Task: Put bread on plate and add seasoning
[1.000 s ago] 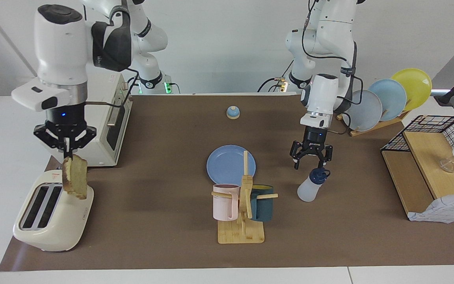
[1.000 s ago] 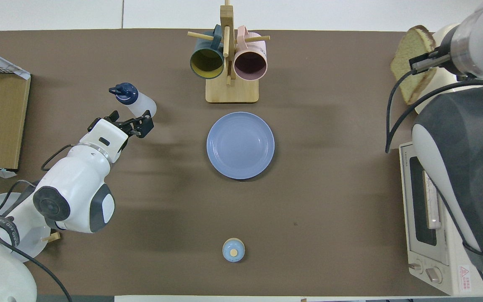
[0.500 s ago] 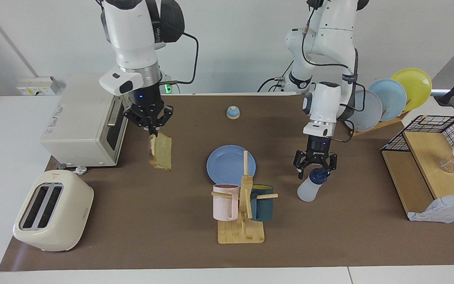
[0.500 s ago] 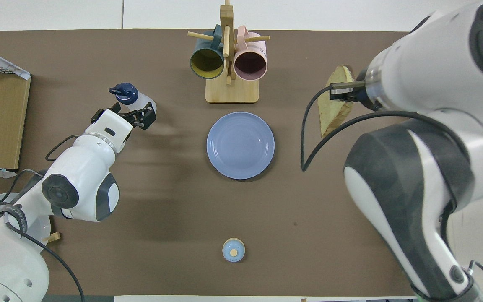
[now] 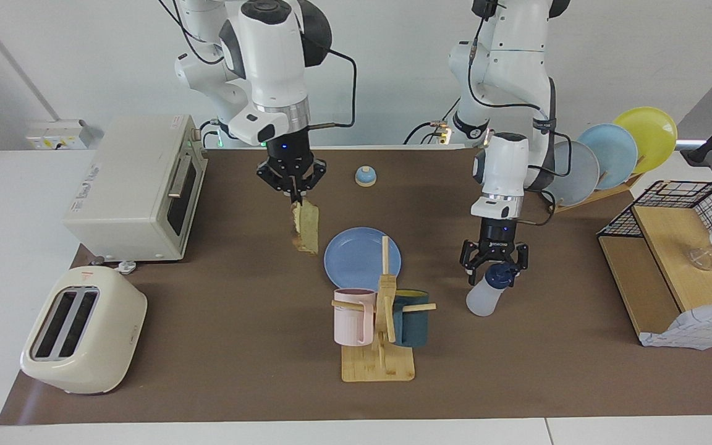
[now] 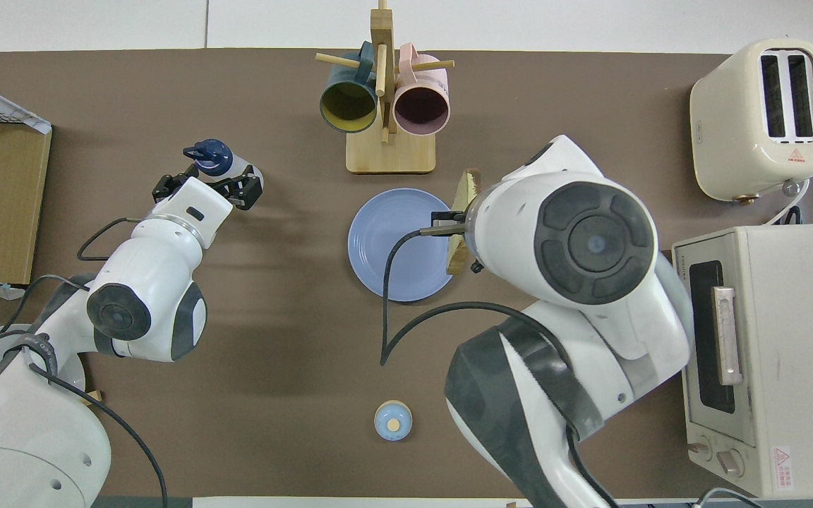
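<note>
The bread (image 5: pixel 306 226) hangs on edge from my right gripper (image 5: pixel 295 198), which is shut on its top crust. It hangs by the rim of the blue plate (image 5: pixel 356 258) on the side toward the right arm's end. In the overhead view the bread (image 6: pixel 465 192) shows edge-on by the plate (image 6: pixel 392 247), and the arm hides the gripper. The seasoning (image 5: pixel 486 295), a white bottle with a navy cap, stands on the mat toward the left arm's end. My left gripper (image 5: pixel 495 267) is open, its fingers on either side of the cap. From overhead the seasoning (image 6: pixel 219 158) pokes out past the left gripper (image 6: pixel 207 189).
A wooden mug rack (image 5: pixel 379 364) with a pink and a dark mug stands just farther from the robots than the plate. A toaster (image 5: pixel 84 330) and a toaster oven (image 5: pixel 136 185) sit at the right arm's end. A bell (image 5: pixel 365 177), a plate rack (image 5: pixel 603 157) and a wire basket (image 5: pixel 677 247) are also here.
My right arm has carried the bread from above the toaster across the mat to the plate's rim. My left gripper has shifted only slightly at the seasoning's cap, still open.
</note>
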